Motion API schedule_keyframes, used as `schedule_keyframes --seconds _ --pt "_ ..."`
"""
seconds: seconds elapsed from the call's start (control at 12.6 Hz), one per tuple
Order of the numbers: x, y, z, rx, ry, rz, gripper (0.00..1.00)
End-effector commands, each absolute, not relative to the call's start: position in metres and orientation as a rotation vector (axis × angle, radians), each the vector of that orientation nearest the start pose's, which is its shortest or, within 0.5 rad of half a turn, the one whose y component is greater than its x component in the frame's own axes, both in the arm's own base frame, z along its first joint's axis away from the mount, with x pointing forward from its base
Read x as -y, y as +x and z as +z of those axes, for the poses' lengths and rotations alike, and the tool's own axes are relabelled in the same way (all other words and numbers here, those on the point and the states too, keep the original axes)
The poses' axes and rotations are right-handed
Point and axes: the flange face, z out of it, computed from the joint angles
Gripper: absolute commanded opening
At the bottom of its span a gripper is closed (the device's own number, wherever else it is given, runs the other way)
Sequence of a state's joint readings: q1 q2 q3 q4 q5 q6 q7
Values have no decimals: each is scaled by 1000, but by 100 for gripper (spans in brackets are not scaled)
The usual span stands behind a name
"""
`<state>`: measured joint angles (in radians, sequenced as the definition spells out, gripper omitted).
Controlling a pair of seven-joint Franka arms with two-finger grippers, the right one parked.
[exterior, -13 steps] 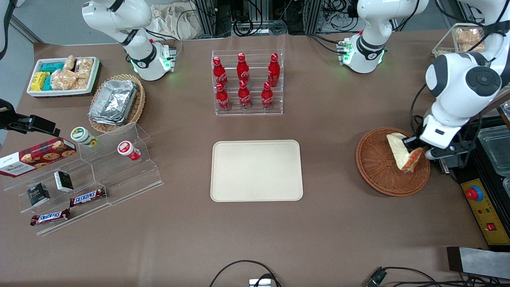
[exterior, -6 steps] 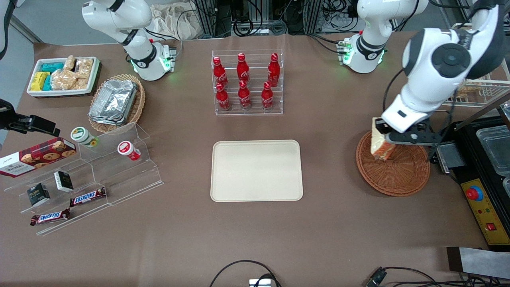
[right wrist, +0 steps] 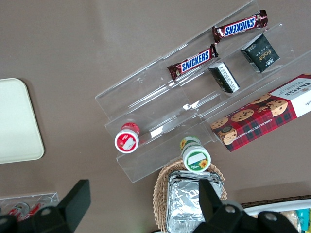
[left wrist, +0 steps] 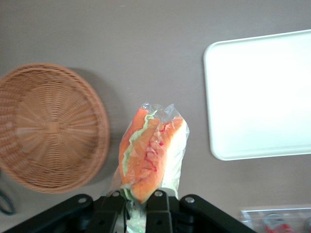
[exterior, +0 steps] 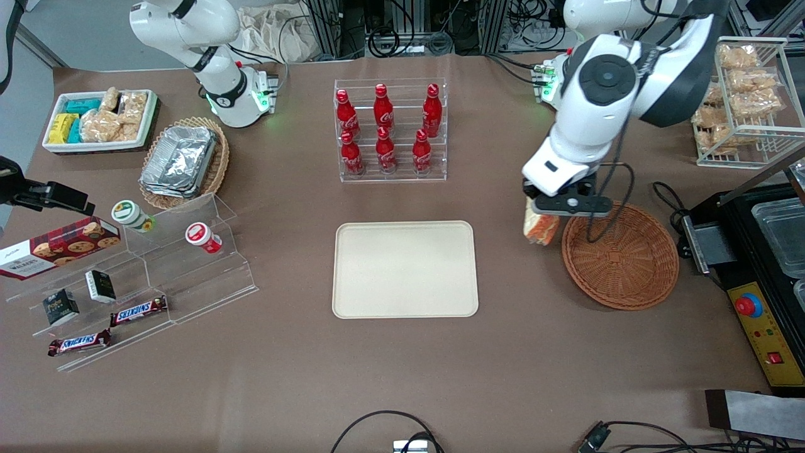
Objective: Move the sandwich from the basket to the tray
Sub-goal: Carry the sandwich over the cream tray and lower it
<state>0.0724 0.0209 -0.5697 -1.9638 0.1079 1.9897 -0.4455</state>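
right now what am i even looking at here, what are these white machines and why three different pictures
These are two white robot arms fixed at a brown table. One picture looks down on the table from the front; the other two come from small cameras on each arm's wrist. The working arm's tool is shut on a wrapped sandwich, carrying it in the air between the round dark wicker basket and the cream tray. The basket has nothing in it now, and nothing lies on the tray yet. Also on the table: a rack of red bottles and a clear stepped stand with snacks.
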Motion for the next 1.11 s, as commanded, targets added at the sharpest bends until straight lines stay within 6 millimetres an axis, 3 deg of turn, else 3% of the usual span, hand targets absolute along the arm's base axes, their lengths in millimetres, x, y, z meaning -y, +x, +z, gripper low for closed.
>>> schedule_keyframes --seconds 0.0,0.16,0.4,1.03 --pt "310 520 450 -52 -3060 -80 11" --pt "348 521 433 -23 -3051 -99 11" --pt "382 529 408 -44 -3058 -80 11" --pt "427 541 333 -9 -3031 -54 15"
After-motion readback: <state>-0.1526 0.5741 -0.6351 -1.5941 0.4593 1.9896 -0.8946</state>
